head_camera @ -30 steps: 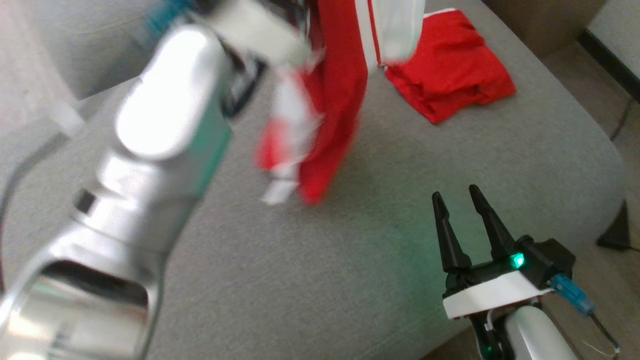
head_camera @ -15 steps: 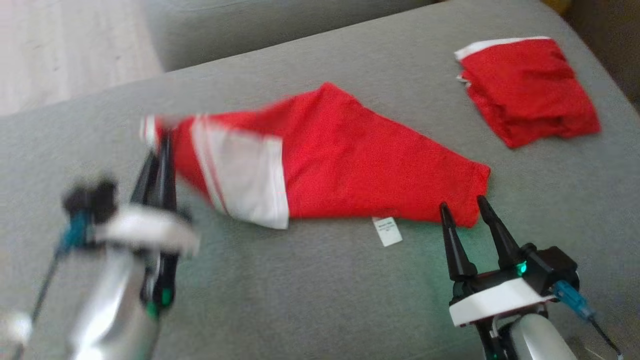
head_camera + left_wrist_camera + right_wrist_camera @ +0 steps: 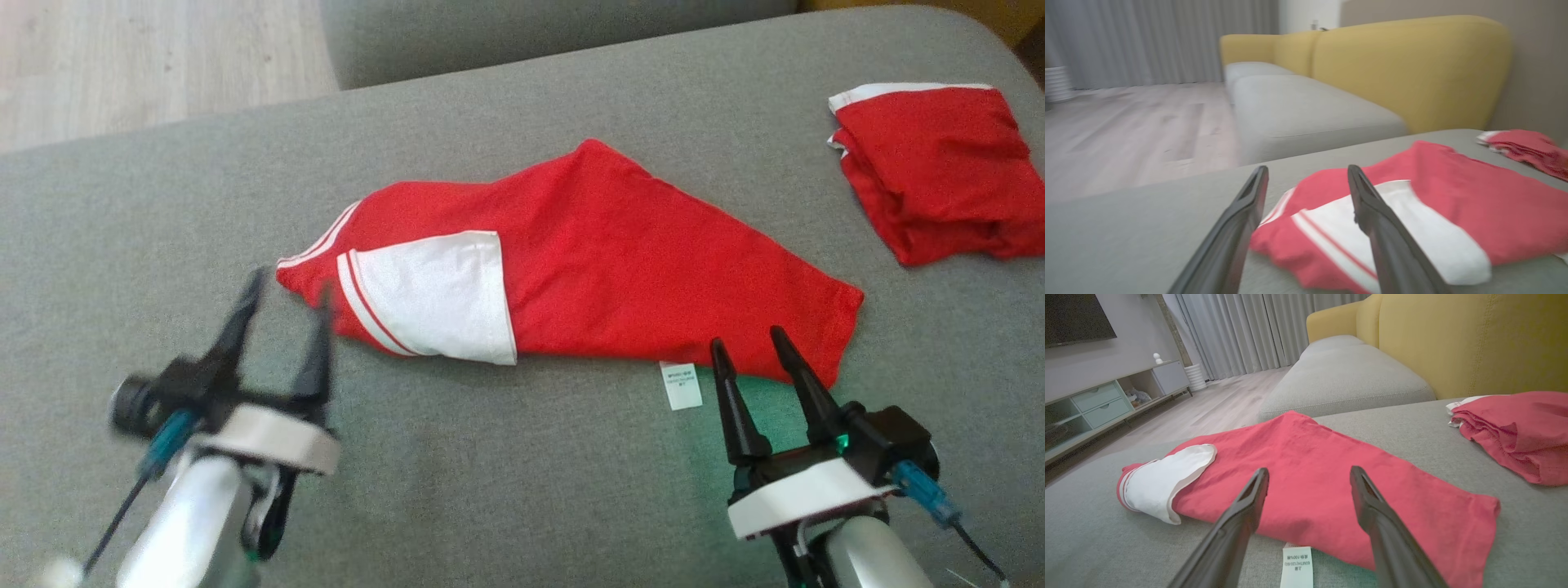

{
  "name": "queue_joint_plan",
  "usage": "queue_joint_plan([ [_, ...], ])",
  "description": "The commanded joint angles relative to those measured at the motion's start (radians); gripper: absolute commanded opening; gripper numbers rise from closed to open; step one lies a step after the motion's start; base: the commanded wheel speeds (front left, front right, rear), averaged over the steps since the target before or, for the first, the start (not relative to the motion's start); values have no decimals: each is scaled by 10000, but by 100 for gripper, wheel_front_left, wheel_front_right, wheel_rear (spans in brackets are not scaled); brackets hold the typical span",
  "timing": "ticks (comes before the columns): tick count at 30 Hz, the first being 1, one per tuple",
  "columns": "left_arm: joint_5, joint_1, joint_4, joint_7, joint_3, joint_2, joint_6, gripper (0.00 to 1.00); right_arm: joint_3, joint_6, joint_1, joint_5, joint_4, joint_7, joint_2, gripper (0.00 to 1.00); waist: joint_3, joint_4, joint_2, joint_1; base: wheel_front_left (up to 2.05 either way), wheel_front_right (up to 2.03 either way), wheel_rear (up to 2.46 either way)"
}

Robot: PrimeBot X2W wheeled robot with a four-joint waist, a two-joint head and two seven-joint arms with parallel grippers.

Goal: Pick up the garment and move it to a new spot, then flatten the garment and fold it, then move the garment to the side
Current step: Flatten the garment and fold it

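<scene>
The garment, a red shirt with a white sleeve, lies in a long, slanted heap across the middle of the grey sofa cushion, well apart from a second red piece folded at the far right corner. Both arms hold nothing: the left end effector is spread wide with its tips just beside the sleeve end, and the right end effector is equally released near the hem corner, close to the little white label poking out from underneath. To my eye the carry to a new spot is done and the flattening is what's in hand. The shirt looks doubled over on itself, narrow at one end, sleeve lapped across the body. Next, I'd guess, each arm needs to pinch an edge at its own end and draw the cloth out until it lies open, before any fold is tried.
</scene>
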State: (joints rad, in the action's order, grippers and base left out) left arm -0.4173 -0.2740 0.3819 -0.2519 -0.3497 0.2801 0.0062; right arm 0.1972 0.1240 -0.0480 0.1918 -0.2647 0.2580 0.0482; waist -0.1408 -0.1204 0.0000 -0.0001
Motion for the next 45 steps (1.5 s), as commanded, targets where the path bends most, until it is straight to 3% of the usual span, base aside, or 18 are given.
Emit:
queue_joint_plan([
  [1, 229, -978, -464, 13, -46, 373, -430, 100, 304, 67, -247, -118, 261, 38, 20, 100, -81, -9, 0, 1, 0, 0, 0],
  [4, 562, -2103, -632, 930, -1019, 778, -1149, 100, 440, 67, -430, -124, 248, 38, 20, 100, -290, -129, 0, 1, 0, 0, 0],
  [6, 408, -2962, -735, 1706, -1780, 1070, -1331, 100, 523, 67, -540, -124, 272, 38, 20, 100, -449, -258, 0, 1, 0, 0, 0],
  [9, -367, -4328, -1105, 2837, -3800, 1976, -1361, 100, 697, 67, -694, -90, 256, 38, 20, 100, -712, -576, 0, 1, 0, 0, 0],
  [13, -1953, -5834, -1455, 3810, -5788, 3197, -1365, 100, 910, 67, -917, 78, 252, 38, 20, 100, -1067, -1100, 0, 1, 0, 0, 0],
  [20, -3162, -7565, -1343, 4134, -8418, 4534, -1367, 100, 981, 67, -1136, 316, 358, 38, 20, 100, -1558, -1821, 0, 1, 0, 0, 0],
  [27, -3557, -8208, -840, 3856, -9245, 4776, -1368, 100, 1013, 67, -1257, 447, 453, 38, 20, 100, -1859, -2214, 0, 1, 0, 0, 0],
  [38, -3745, -7829, -1273, 4524, -9303, 4913, -1368, 100, 990, 67, -1299, 582, 488, 38, 20, 100, -1989, -2337, 0, 1, 0, 0, 0],
  [41, -3791, -7786, -1404, 4727, -9304, 5003, -1368, 87, 989, 67, -1328, 624, 523, 38, 20, 100, -2045, -2344, 0, 1, 0, 0, 0],
  [42, -3750, -7794, -1424, 4778, -9304, 5042, -1368, 74, 992, 67, -1341, 640, 536, 38, 20, 100, -2071, -2347, 0, 1, 0, 0, 0],
  [45, -3648, -7807, -1473, 4837, -9304, 5129, -1369, 52, 1009, 67, -1375, 681, 561, 38, 20, 100, -2136, -2354, 0, 1, 0, 0, 0],
])
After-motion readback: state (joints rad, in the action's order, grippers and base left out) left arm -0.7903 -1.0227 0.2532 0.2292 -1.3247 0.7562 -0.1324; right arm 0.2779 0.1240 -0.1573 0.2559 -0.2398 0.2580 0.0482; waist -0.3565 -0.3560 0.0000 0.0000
